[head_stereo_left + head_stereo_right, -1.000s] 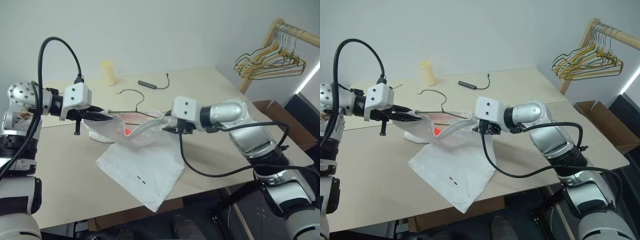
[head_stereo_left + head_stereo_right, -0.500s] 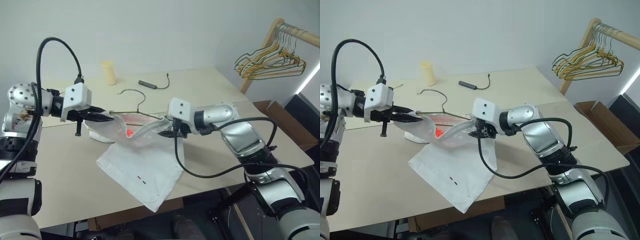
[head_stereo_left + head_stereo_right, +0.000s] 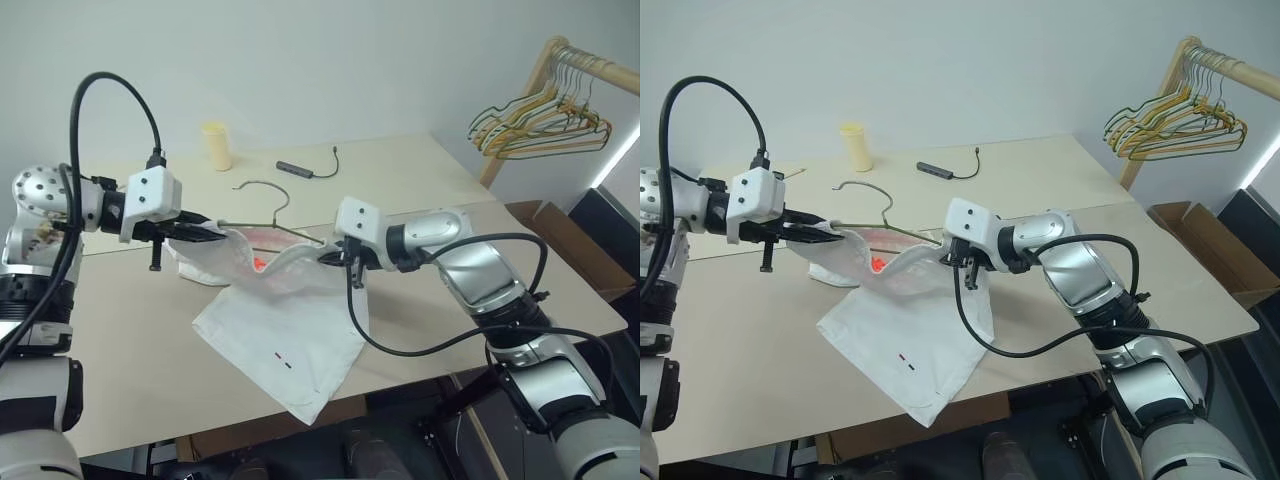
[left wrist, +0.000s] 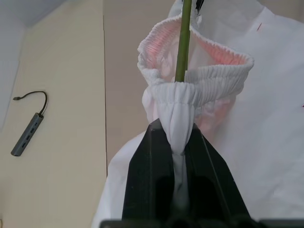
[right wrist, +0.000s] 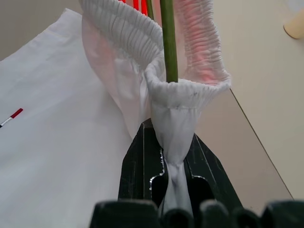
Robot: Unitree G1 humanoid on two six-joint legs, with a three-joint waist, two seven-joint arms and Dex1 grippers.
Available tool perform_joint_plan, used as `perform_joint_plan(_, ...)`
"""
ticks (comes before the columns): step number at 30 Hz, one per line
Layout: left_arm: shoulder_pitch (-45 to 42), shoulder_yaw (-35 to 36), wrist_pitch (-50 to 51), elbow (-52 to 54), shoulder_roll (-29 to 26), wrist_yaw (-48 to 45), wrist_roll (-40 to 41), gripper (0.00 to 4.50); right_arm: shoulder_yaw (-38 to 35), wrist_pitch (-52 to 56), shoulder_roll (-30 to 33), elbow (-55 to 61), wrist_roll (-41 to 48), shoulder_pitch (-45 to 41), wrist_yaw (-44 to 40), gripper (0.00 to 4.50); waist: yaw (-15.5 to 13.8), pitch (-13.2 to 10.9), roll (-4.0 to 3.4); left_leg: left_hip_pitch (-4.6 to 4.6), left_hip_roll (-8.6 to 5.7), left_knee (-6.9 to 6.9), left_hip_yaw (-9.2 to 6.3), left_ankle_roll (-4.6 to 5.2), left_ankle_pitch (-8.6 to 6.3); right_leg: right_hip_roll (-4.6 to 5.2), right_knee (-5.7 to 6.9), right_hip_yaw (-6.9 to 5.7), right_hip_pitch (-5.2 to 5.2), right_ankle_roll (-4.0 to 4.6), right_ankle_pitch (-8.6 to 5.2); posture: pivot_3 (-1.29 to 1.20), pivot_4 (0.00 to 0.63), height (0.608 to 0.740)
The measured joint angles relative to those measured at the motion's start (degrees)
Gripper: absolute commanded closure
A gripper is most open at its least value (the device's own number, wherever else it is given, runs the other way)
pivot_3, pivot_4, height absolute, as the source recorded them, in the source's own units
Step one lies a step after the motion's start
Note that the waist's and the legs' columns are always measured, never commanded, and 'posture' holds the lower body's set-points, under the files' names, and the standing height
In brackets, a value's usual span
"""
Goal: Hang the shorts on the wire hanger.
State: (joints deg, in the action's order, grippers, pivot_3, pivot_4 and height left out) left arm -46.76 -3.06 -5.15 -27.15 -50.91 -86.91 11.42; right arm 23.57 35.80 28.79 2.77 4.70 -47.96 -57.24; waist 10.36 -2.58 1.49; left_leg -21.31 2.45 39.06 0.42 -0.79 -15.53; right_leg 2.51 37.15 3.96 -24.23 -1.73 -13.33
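Left pincer [image 3: 208, 233] and right pincer [image 3: 333, 256] each clench one end of the shorts' [image 3: 285, 330] waistband. Between them the wire hanger [image 3: 262, 208] lies inside the stretched band, apparently to seat it on the hanger's shoulders above the counter [image 3: 420, 180].

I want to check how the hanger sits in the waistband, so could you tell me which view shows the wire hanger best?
The left eye view: the whole wire hanger shows, hook up, its bar running through the shorts. Each wrist view gives just a green stretch of wire entering the gathered waistband.
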Motion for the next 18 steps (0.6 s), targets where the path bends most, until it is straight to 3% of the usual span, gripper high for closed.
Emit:
perform_joint_plan(11, -0.07, 4.08, 1.46, -1.35, 2.24, 4.08, 2.63, 0.02, -1.98, 6.08, 0.96, 2.92, 0.98, 1.84, 1.70, 4.50, 0.12, 0.00, 0.00, -0.01, 0.00, 0.02, -0.02, 0.00, 0.00, 0.01, 0.01, 0.00, -0.01, 0.00, 0.00, -0.15, 0.000, 0.740)
perform_joint_plan(18, 1.98, 11.74, 4.95, 3.93, 4.49, 12.19, 8.57, 0.02, -8.73, 16.95, 3.57, 7.80, 4.64, 4.47, 5.03, 4.50, 0.16, 0.01, 0.01, -0.03, -0.01, 0.02, -0.04, 0.00, 0.00, 0.07, 0.01, 0.00, 0.00, 0.00, 0.01, -0.17, 0.000, 0.740)
